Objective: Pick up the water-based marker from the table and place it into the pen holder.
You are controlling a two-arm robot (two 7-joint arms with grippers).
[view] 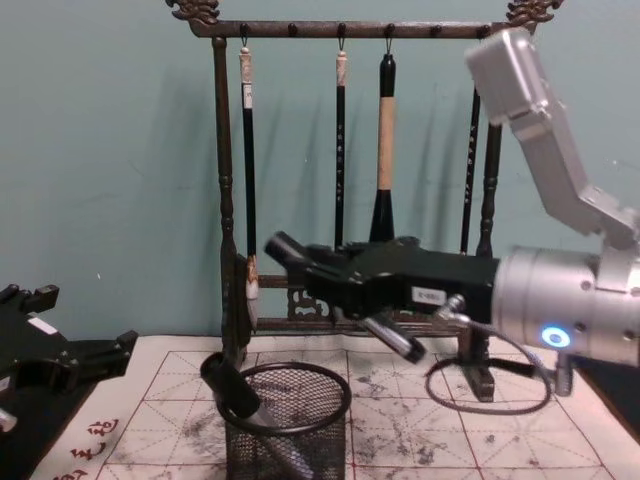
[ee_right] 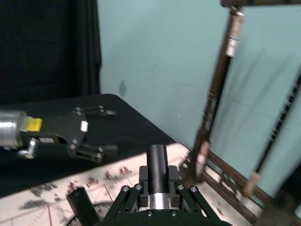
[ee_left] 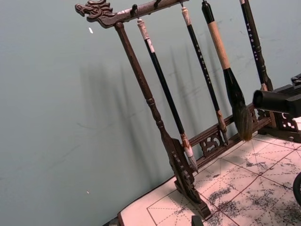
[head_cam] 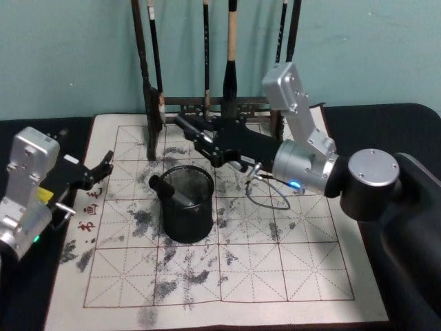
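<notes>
My right gripper (head_cam: 207,138) is shut on the water-based marker (view: 392,340), a black pen with a silver band, held slanted in the air. It hangs above and just behind the pen holder (head_cam: 187,203), a black wire-mesh cup on the table's cream mat (head_cam: 275,269). The right wrist view shows the marker (ee_right: 157,165) clamped between the fingers. Another black marker (view: 230,385) leans inside the pen holder (view: 285,425), against its left rim. My left gripper (head_cam: 96,172) rests open at the mat's left edge, holding nothing.
A tall dark wooden brush rack (view: 225,200) with several hanging brushes stands at the back of the mat, close behind my right gripper (view: 300,262). A grey cable loop (head_cam: 272,196) hangs under the right wrist. The mat in front of the holder is bare.
</notes>
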